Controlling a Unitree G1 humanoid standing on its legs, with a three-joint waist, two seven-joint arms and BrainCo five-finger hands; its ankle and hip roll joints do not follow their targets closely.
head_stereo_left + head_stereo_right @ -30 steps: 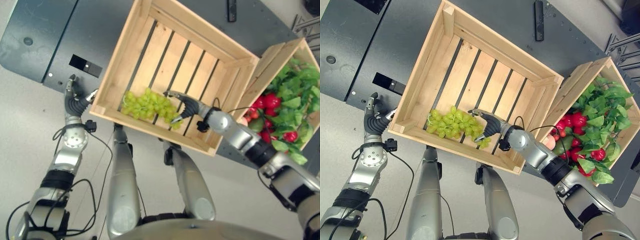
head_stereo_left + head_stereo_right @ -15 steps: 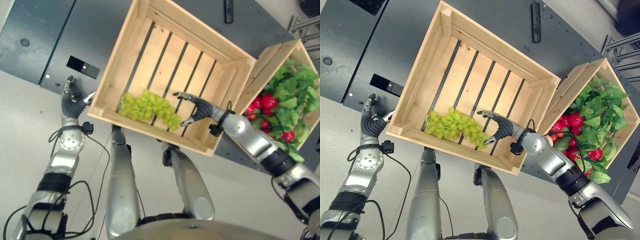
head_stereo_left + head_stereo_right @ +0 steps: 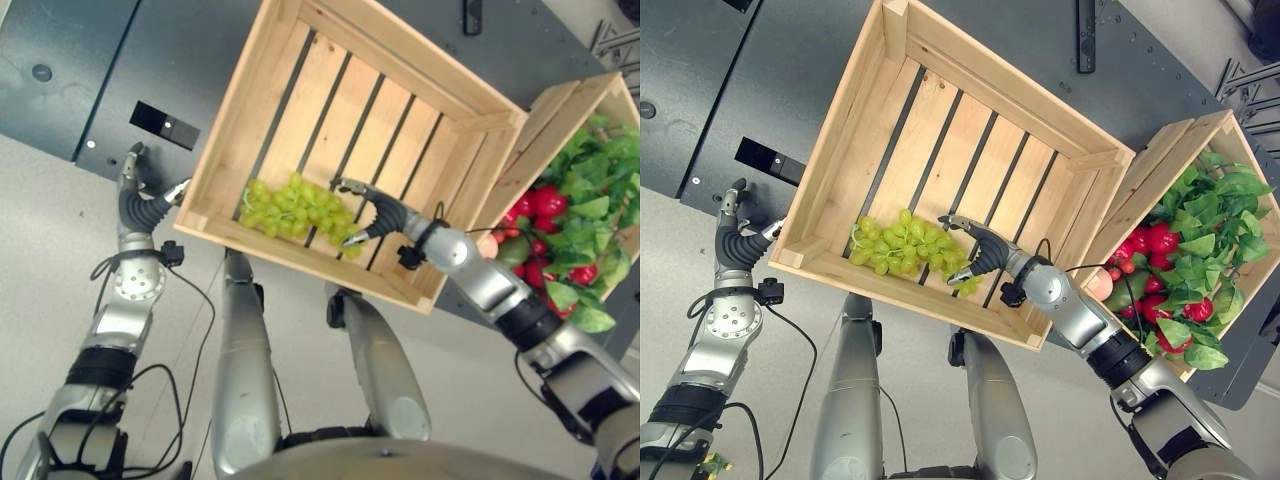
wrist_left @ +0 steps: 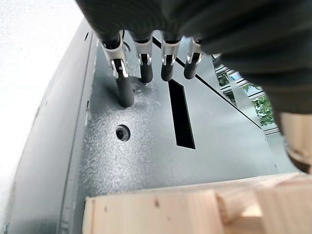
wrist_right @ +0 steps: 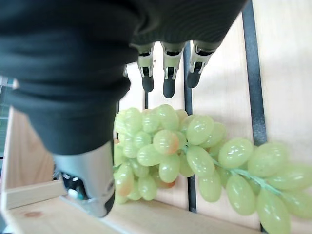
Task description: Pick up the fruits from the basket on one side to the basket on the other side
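A bunch of green grapes (image 3: 297,208) lies on the slats of the left wooden crate (image 3: 290,258), close to its near wall. My right hand (image 3: 372,214) hovers open over the bunch's right end, its fingers (image 5: 165,73) straight above the grapes (image 5: 185,156) and its thumb (image 5: 92,180) beside them. My left hand (image 3: 135,195) rests open outside the crate's left corner, its fingers (image 4: 141,58) straight over the dark table (image 4: 161,161).
The right wooden crate (image 3: 535,130) stands against the left one and holds red fruits (image 3: 545,203) among green leaves (image 3: 600,165). Both crates sit on the dark grey table (image 3: 90,80), which has a black rectangular slot (image 3: 165,125) near my left hand.
My right hand drew off to the right of the grapes half a second ago and has come back over their right end. The view has shifted slightly. The left hand has stayed put.
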